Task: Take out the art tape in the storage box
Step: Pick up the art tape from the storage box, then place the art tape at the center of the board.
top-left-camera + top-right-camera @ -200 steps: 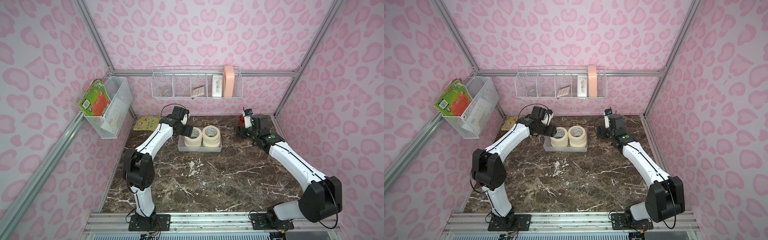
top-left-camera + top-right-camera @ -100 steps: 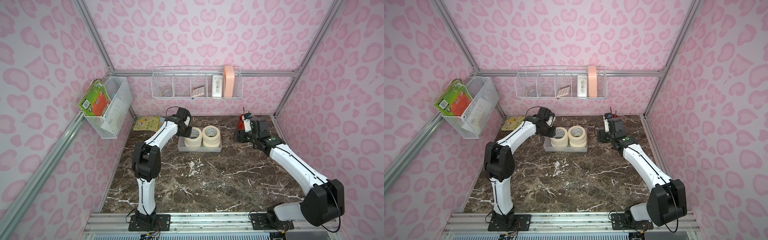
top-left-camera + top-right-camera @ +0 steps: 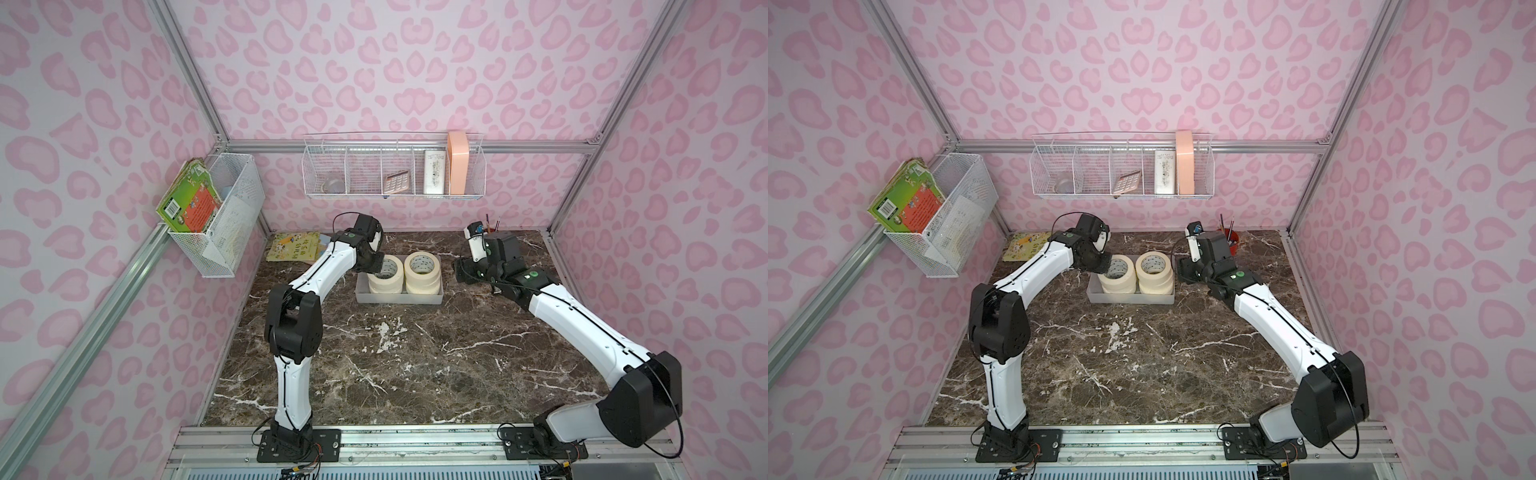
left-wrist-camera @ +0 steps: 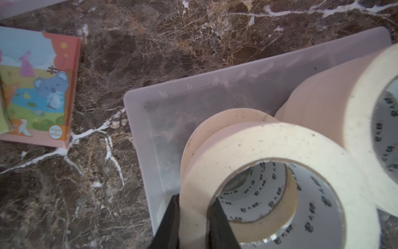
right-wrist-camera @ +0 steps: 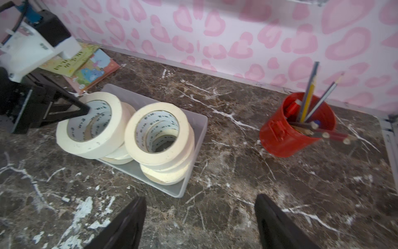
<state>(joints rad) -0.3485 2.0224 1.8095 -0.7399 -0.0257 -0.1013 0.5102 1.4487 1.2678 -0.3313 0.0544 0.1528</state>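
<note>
**Item:** storage box [image 3: 399,298], shallow, rectangular, grey translucent plastic, low-walled. It is located at 12 o'clock on the dark brown marbled desk [image 3: 395,365].

**Contents:** art tape, wide cream paper rolls with white printed cores, kept in two stacks side by side. The 9 o'clock stack [image 3: 386,279] and the 3 o'clock stack [image 3: 423,270] are each several rolls high. An exact count cannot be given.

**Left tool** [image 4: 193,224]: pinched onto the wall of the top roll [image 4: 269,155] of the 9 o'clock stack. One black finger [image 4: 219,222] is set inside the core and the other outside. The roll is seen tilted and offset above the rolls beneath. Whether it rests on them cannot be told.

**Right tool** [image 5: 200,215]: spread, with nothing held, poised over bare desk at 3 o'clock of the box.

**Progress:** judged early. No roll is found on the desk outside the box. One roll is gripped but not yet carried clear. Every other roll is left to be removed.

**Also recorded:** red plastic pencil cup [image 5: 297,127] at 1 o'clock and flat picture books [image 3: 295,246] at 11 o'clock.
</note>
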